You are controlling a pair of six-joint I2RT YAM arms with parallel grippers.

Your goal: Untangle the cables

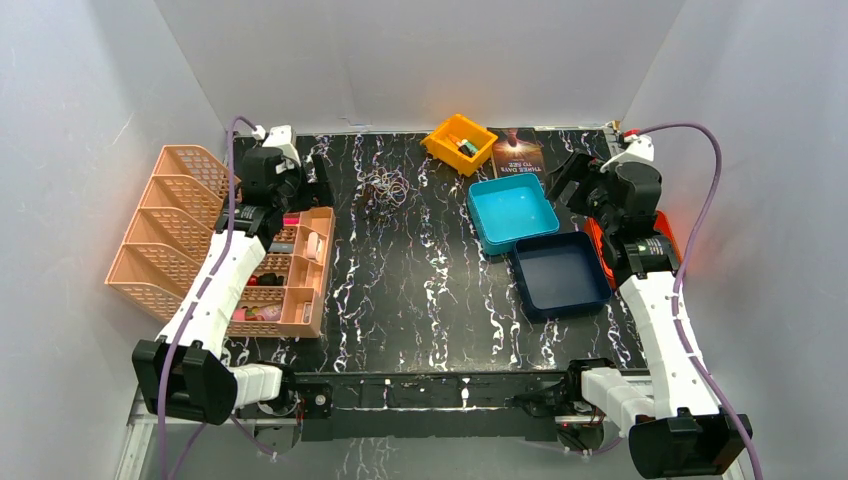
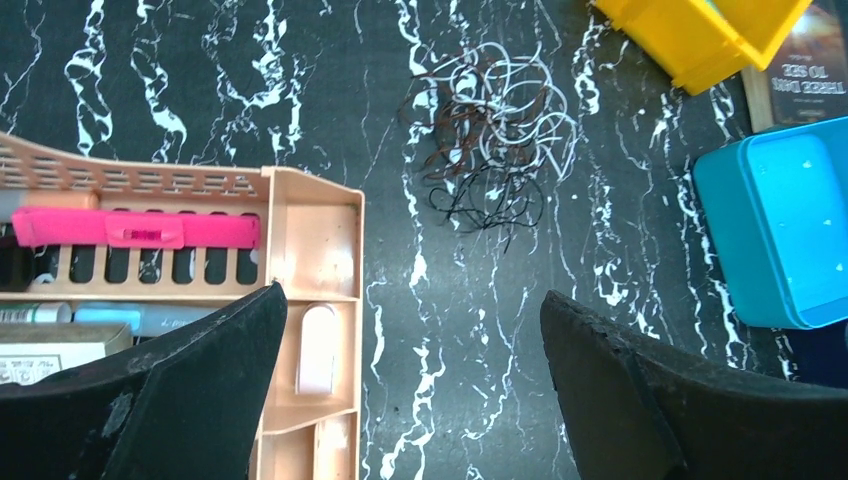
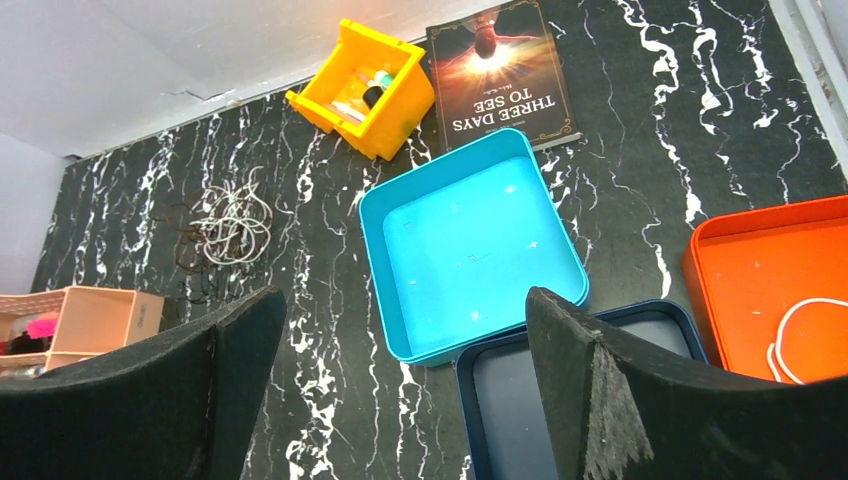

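The cables (image 1: 385,188) lie as a small tangled clump of thin white, black and reddish-brown loops on the black marbled table, at the back left of centre. My left gripper (image 1: 318,183) is open and empty, just left of the clump. In the left wrist view the clump (image 2: 495,140) lies ahead of the open gripper (image 2: 412,300), apart from it. My right gripper (image 1: 562,178) is open and empty by the trays on the right. In the right wrist view the gripper (image 3: 405,300) hovers over the table and the clump (image 3: 228,225) lies far to the left.
A peach organiser tray (image 1: 322,262) with small items and a peach file rack (image 1: 170,220) stand left. A yellow bin (image 1: 459,142) and a book (image 1: 517,152) are at the back. Light blue (image 1: 512,212), dark blue (image 1: 560,272) and orange (image 3: 760,260) trays are on the right; the orange one holds a white cord (image 3: 790,330).
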